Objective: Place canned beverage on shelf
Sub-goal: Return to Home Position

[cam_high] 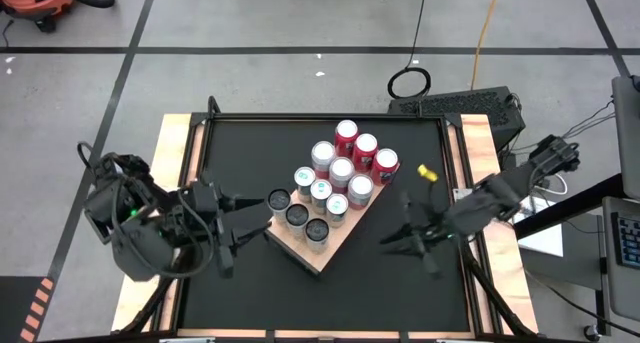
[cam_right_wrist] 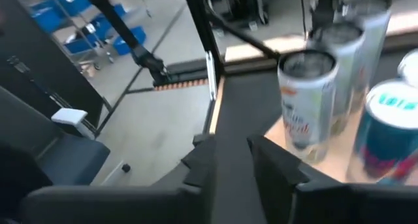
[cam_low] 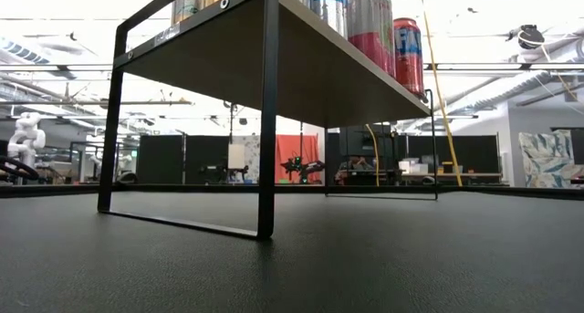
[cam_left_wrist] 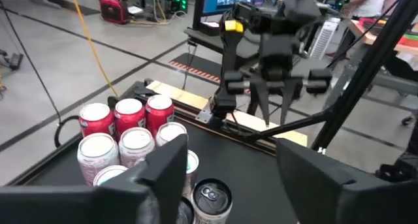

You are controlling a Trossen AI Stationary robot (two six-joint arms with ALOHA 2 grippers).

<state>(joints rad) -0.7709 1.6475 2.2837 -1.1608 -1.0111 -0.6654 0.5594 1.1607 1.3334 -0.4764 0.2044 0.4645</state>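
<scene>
While round metal cans (cam_high: 341,170) crowd the grainy wood shelf (cam_high: 322,258), L fingers (cam_left_wrist: 163,175) gape wide, R fingers (cam_right_wrist: 202,162) narrow.

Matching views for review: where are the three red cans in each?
High view: red cans at the shelf's upper end, above centre.
Low view: cans top right, on the shelf.
Left wrist: cans lower left.
Right wrist: not shown.
Shared landmark: black tabletop.

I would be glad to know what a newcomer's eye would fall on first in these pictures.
The eye goes first to the tight cluster of cans on the tan wooden shelf at the middle of the black table, with three red cans at one end. Next come the two dark arms flanking it: the left gripper open beside the shelf, and the right gripper open a little way off.
</scene>
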